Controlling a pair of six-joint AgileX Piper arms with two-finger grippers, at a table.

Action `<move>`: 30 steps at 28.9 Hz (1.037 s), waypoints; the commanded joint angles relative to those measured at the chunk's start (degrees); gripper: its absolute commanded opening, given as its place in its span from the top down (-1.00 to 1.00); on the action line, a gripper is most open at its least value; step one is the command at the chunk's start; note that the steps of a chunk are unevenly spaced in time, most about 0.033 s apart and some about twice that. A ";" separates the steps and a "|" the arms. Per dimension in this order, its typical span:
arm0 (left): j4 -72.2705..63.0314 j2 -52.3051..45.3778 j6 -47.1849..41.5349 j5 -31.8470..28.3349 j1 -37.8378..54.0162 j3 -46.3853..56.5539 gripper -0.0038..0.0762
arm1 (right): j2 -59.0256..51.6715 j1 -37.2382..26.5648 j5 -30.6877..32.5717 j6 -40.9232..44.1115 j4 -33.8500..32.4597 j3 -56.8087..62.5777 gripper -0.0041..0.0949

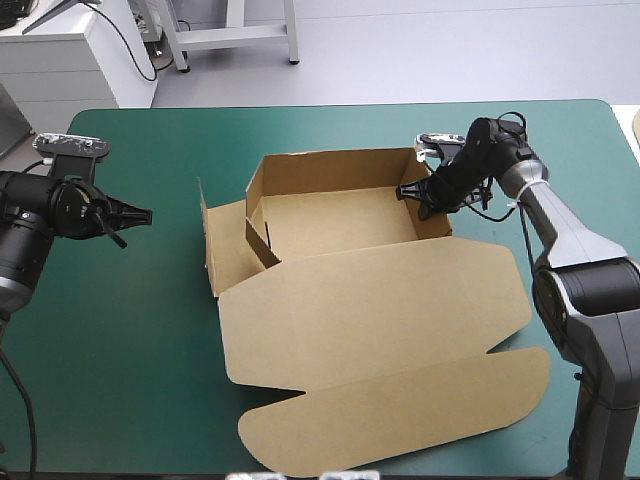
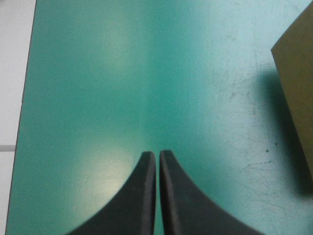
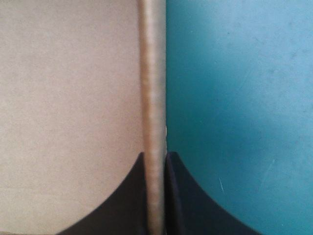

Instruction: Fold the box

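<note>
The brown box (image 1: pixel 340 225) sits mid-table as an open tray, its back and right walls raised and its long lid (image 1: pixel 380 340) lying flat toward the near edge. A side flap (image 1: pixel 225 245) stands loose at its left. My right gripper (image 1: pixel 418 192) is shut on the box's right wall, whose top edge (image 3: pixel 154 98) runs between the black fingers (image 3: pixel 188 205) in the right wrist view. My left gripper (image 1: pixel 140 214) hovers left of the box, shut and holding nothing; its wrist view has the fingers (image 2: pixel 134 205) meeting over bare teal-green cover, with a box corner (image 2: pixel 296 88) ahead to one side.
The teal-green cover (image 1: pixel 130 330) lies bare around the box on the left and far sides. The lid's rounded tuck flap (image 1: pixel 400 410) reaches close to the table's near edge. White furniture (image 1: pixel 70 50) stands beyond the far-left corner.
</note>
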 commanded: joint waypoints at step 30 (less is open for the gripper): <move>-79.78 5.52 35.48 -7.74 8.17 -1.68 0.88 | -24.21 -8.05 -0.76 -10.21 15.85 -1.30 0.96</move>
